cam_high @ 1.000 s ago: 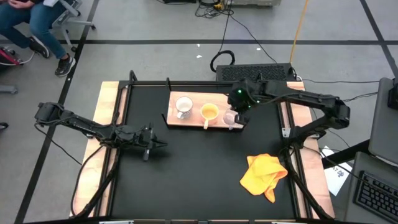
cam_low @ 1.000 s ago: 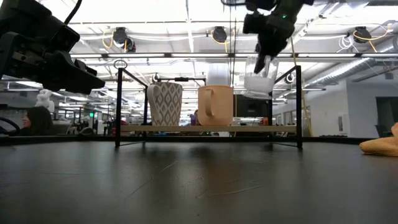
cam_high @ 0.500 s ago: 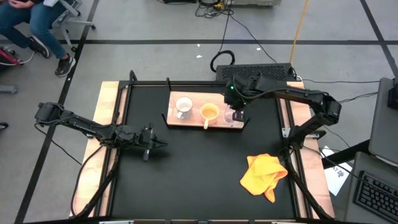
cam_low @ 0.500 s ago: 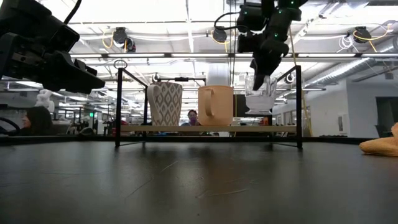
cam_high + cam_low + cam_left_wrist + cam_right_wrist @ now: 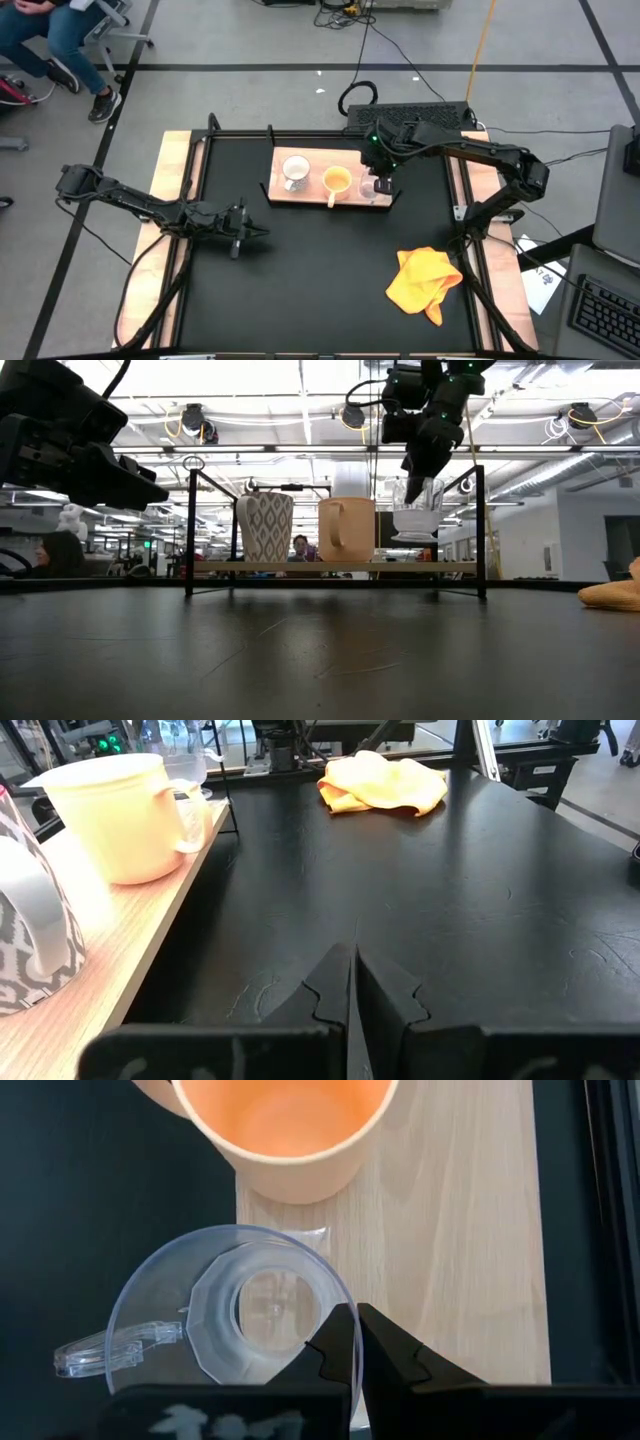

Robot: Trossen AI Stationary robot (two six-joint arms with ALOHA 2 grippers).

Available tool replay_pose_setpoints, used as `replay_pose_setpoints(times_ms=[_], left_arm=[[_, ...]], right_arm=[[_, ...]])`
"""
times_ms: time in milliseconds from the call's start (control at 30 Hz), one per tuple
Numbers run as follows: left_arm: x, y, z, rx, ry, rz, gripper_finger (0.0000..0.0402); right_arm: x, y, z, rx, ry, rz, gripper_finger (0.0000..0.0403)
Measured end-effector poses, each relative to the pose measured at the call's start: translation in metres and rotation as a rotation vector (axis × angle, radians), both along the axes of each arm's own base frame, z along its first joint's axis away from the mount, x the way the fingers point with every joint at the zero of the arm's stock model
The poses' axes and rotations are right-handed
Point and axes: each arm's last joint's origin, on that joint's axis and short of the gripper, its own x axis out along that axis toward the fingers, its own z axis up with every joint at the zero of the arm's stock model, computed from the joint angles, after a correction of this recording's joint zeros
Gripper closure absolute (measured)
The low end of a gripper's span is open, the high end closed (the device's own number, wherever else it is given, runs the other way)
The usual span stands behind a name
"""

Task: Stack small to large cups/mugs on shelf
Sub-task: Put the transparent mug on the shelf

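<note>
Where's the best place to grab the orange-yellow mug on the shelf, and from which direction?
Probably the rim, from straight above: the orange-yellow mug stands upright and open-topped on the shelf. Pinch the wall away from the clear cup, where the right pincer is.

Claw (image 5: 418,482) grips glass cup (image 5: 415,518) — above shelf (image 5: 335,567).

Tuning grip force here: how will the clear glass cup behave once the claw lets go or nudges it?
The clear faceted glass cup looks thin-walled, so probably light yet fragile. It narrows well below its rim, so a nudge may tip it. The right claw pinches only its smooth rim, above the light-wood shelf, so it could slip.
</note>
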Motion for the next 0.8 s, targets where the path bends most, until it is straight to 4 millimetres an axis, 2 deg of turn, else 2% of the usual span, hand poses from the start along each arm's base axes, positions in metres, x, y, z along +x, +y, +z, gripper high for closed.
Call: replay_pose_setpoints(times_ms=[233,800], left_arm=[[0.000,0.000,-0.001,0.001,0.005,0.000,0.0378],[-0.001,0.000,-0.003,0.005,0.030,0.000,0.0378]], right_arm=[[0.003,-0.001,0.001,-0.002,-0.030,-0.038,0.0403],[0.012,0.006,-0.012,0.016,0.003,-0.015,0.0403]])
